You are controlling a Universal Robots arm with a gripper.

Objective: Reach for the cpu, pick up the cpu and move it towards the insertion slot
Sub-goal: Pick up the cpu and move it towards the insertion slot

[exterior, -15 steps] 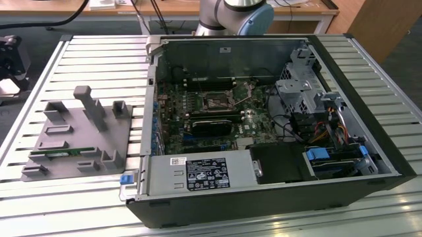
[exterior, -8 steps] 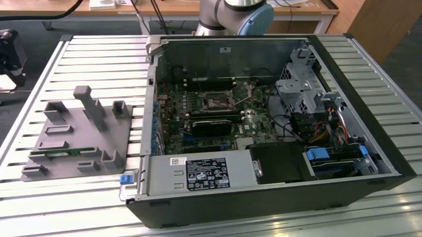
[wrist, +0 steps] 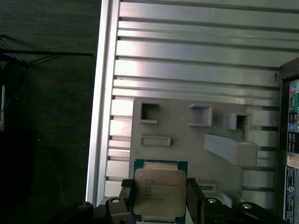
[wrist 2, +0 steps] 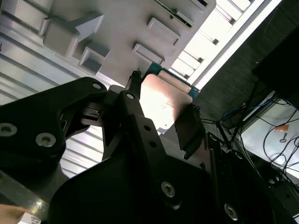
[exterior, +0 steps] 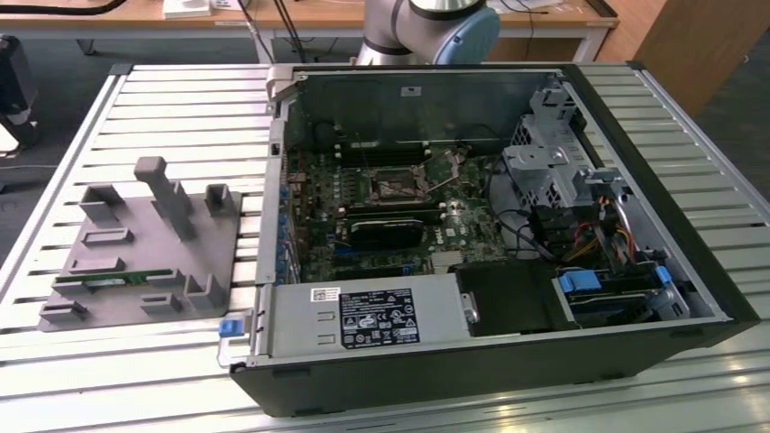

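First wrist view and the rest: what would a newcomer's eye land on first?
The shiny cpu, clamped in the hand in the first wrist view, with the grey holder plate behind it. In the exterior view, the open computer case dominates, with the insertion slot on its motherboard.

cpu [wrist: 159, 191] 1 | insertion slot [exterior: 395, 188] 1 | case [exterior: 676, 203] 1 | fixture [exterior: 121, 260] 1
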